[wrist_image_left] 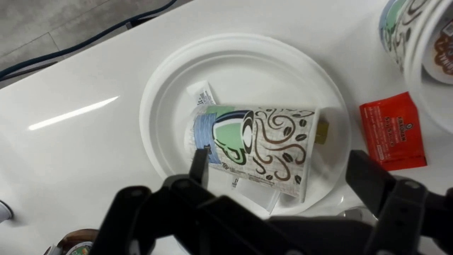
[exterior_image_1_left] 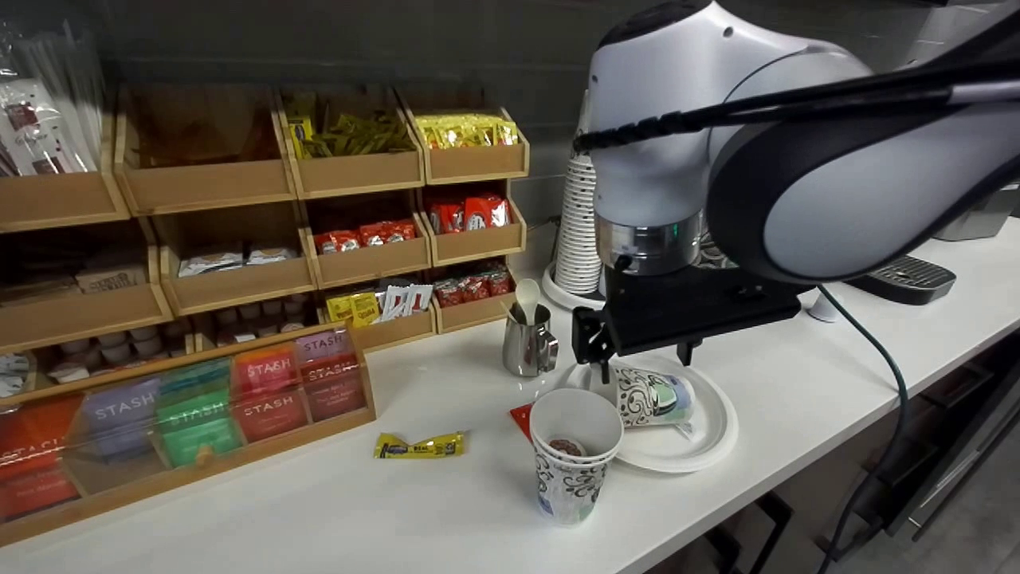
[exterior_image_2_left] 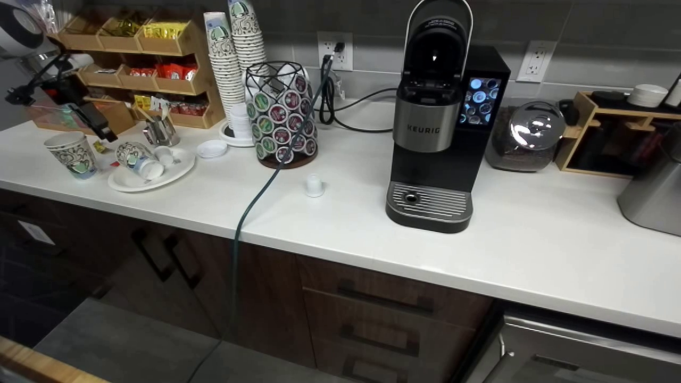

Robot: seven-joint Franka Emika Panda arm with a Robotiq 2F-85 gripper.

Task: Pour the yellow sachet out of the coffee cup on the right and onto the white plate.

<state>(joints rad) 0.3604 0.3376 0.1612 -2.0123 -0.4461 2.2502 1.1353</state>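
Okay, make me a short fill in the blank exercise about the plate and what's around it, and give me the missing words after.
1. The cup on the plate is lying on its ____.
2. The colour of the sachet showing at the cup's mouth is ____.
3. The red packet beside the plate is labelled ____ sauce.
4. The gripper above the plate is not shut but ____.

Missing words: side; yellow; soy; open.

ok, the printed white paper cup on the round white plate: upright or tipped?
Tipped. In the wrist view, the cup lies on its side on the plate, with a small dull-yellow sachet showing at its mouth.
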